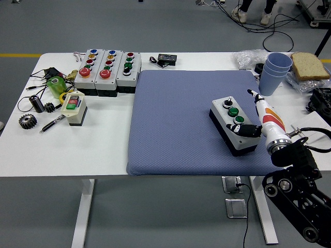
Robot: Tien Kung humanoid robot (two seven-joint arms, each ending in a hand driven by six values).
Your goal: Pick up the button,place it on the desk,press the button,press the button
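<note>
The grey, black-based control box with a row of push buttons [235, 125] sits at the right of the frame on the blue-grey quilted mat [176, 119] that covers the middle of the white counter [103, 144]. The right robot hand [253, 126] lies against the box's near end, dark fingers [247, 129] laid over the spot where the lowest button would be, a white finger stretched out toward the upper left. It has hold of nothing; it looks to be moving in, open, to grasp the box.

What worries me is the soft mat. A push that lands off the button's middle could tip the box or slide it toward the mat's lower right edge, which is near. The fingers hide the lowest button, and a neighbouring green button [238, 120] is close enough to be caught by mistake. The stack of pale blue plastic cups [272, 72] stands near the forearm, and a wide swing back might knock it over.

No left arm shows. I can read no writing anywhere; the spare button boxes [106, 71] at the upper left carry nothing legible from here.
</note>
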